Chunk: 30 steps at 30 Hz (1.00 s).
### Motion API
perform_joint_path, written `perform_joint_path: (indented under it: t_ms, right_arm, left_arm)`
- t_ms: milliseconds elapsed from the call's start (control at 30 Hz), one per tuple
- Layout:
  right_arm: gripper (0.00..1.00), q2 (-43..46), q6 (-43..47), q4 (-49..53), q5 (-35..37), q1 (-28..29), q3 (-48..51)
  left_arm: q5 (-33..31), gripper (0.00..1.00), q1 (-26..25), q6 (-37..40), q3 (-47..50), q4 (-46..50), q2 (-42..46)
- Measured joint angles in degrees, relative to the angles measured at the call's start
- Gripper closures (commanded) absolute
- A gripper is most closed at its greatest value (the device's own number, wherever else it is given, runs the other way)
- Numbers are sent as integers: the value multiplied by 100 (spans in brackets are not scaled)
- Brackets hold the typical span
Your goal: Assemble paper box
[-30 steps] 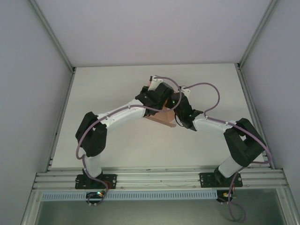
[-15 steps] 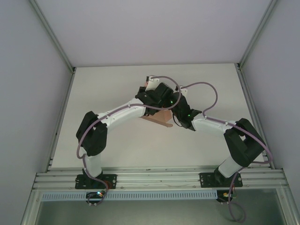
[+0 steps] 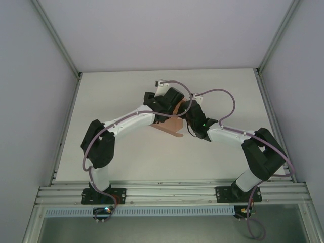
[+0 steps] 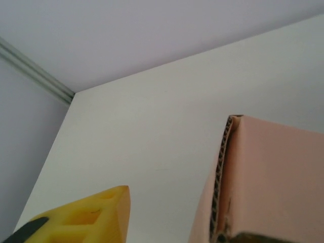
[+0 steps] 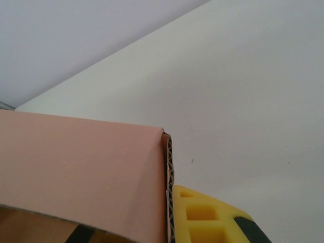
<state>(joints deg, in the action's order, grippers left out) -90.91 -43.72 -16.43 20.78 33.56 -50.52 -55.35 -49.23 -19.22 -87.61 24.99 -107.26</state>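
item one, left side: left gripper [image 3: 163,101], over the far middle of the table [image 3: 116,86]. its jaws stand apart. in the left wrist view the left yellow finger [image 4: 86,217] sits low and well clear of the card, with bare tabletop between the two. it holds nothing that i can see.

item two, centre: paper box [image 3: 170,126], salmon-pink, between the two wrists and partly hidden under them from above. one wall stands upright, and its cut edge shows fluting (so thin corrugated card, not plain paper). a flat pink strip pokes out toward the near side; whether that is a loose flap or the base i cannot tell.

item three, right side: right gripper [image 3: 192,115], closed tight on a wall of the box. in the right wrist view the right yellow finger [image 5: 202,217] sits just beside the fluted corner edge, and something dark shows across the wall from it.

handling notes, my own judgement: very light, stiff across a panel and weak at the scored folds. a hard pinch would crease it, and the smooth face may slide. best taken on a wall close to a folded corner, never by a free flap. on one clamp alone it could twist.
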Motion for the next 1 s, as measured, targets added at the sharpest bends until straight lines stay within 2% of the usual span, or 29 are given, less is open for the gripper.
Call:
perform_joint_path:
  t_ms: [67, 333, 567, 667, 833, 1000]
  right_arm:
    - [100, 0, 0, 92, 20, -26, 2]
    - [100, 0, 0, 511, 127, -181, -17]
    - [100, -2, 26, 1045, 151, -203, -144]
    - [100, -2, 42, 1182, 149, -208, -203]
    - [100, -2, 131, 1303, 129, -216, -260]
    - [100, -2, 195, 1386, 22, -219, -341]
  left_arm:
    - [380, 41, 87, 136, 109, -96, 101]
    - [2503, 0, 426, 455, 402, -262, 651]
    - [4037, 0, 546, 446, 695, -337, 1158]
    - [4385, 1, 708, 422, 772, -396, 1252]
    - [4839, 19, 896, 474, 951, -352, 1252]
    - [5128, 30, 1071, 544, 1019, -317, 1239]
